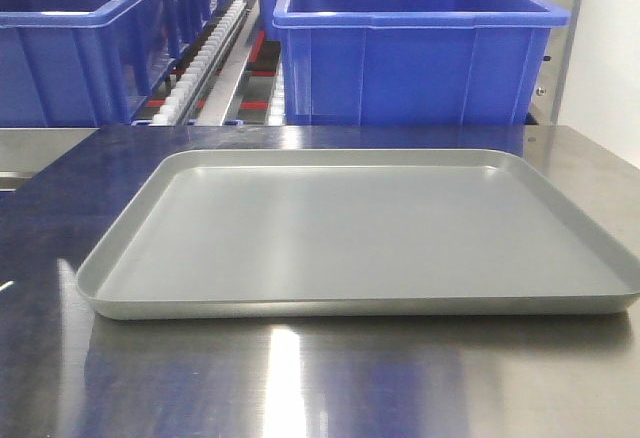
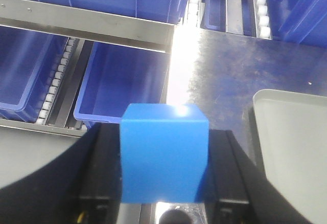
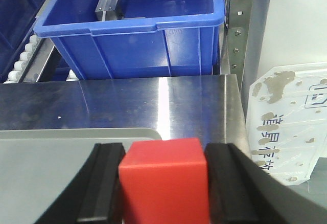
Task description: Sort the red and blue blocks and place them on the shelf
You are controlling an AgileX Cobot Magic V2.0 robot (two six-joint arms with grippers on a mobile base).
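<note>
In the left wrist view my left gripper (image 2: 163, 178) is shut on the blue block (image 2: 163, 152), held above the steel table's left end, in front of a shelf rail (image 2: 87, 24). My right gripper (image 3: 164, 183) is shut on the red block (image 3: 164, 180), hovering over the far right corner of the grey tray (image 3: 61, 157). In the front view the tray (image 1: 360, 228) lies bare and neither gripper nor block shows. The shelf (image 1: 225, 68) with its roller tracks stands behind the table.
Large blue bins (image 1: 415, 38) (image 1: 70, 38) sit on the shelf tiers; another bin (image 3: 133, 24) holds a metal part (image 3: 107, 1). A lower bin (image 2: 122, 86) lies below the rail. A steel post (image 3: 237, 24) and a white printed sheet (image 3: 288, 121) flank the table's right edge.
</note>
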